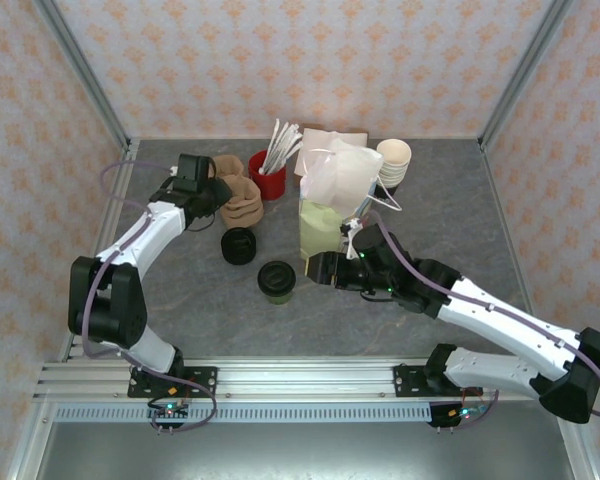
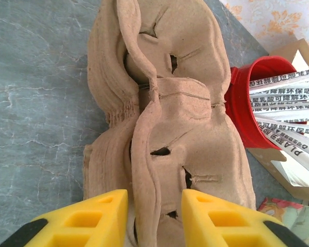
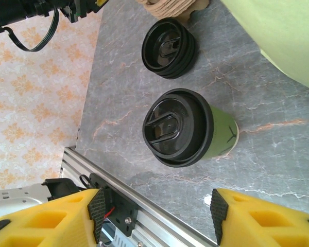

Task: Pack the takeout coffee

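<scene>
The takeout coffee (image 1: 277,281), a short green paper cup with a black lid, stands upright on the grey table left of the paper bag (image 1: 325,215). In the right wrist view the coffee (image 3: 180,128) sits just ahead of my right gripper (image 3: 157,211), whose jaws are spread wide with only table between them. From above, the right gripper (image 1: 306,270) hovers immediately right of the cup. My left gripper (image 1: 217,192) is at the stack of brown pulp cup carriers (image 1: 242,200). Its yellow fingers straddle a raised ridge of the carrier (image 2: 185,128) with a gap showing, so the left gripper (image 2: 154,201) is open.
A short stack of bare black lids (image 1: 239,245) lies just beyond the coffee. A red cup of wrapped straws (image 1: 266,178) stands beside the carriers, and cream lidless cups (image 1: 393,160) are behind the bag. The aluminium rail (image 3: 144,206) runs along the table's near edge.
</scene>
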Robot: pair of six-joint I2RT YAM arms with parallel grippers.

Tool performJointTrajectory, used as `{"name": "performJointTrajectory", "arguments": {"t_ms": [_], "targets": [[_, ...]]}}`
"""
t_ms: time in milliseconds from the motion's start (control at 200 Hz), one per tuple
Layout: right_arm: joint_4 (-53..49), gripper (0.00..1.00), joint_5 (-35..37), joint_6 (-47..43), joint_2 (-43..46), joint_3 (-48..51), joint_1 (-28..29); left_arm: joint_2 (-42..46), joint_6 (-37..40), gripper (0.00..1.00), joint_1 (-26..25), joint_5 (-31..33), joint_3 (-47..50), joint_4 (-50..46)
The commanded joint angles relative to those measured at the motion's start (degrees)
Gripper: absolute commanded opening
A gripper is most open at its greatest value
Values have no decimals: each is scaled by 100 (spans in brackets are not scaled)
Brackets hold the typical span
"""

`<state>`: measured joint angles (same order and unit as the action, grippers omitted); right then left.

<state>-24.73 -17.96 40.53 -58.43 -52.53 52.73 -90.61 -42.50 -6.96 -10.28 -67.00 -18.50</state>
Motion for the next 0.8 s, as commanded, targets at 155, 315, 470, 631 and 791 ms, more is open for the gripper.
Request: {"name": "performJointTrajectory", "arguments": {"t_ms": [155,315,470,631,791], "targets": [[-385,58,266,-131,287,-179,-17,-216,-103,20,54,-71,-282,136],[-501,58,309,-177,408,-260,-37,-62,-152,10,54,-126,-352,136],[-637,58,380,-334,533,-485,-59,280,-121,7,54,-170,-564,47],[-716,58,480,-545,674,-725,-100,710,-6,6,52,-270,-929,-175],[-711,57,489,-722,804,-907,-260,1274,130,6,54,-534,-1153,-381]]}}
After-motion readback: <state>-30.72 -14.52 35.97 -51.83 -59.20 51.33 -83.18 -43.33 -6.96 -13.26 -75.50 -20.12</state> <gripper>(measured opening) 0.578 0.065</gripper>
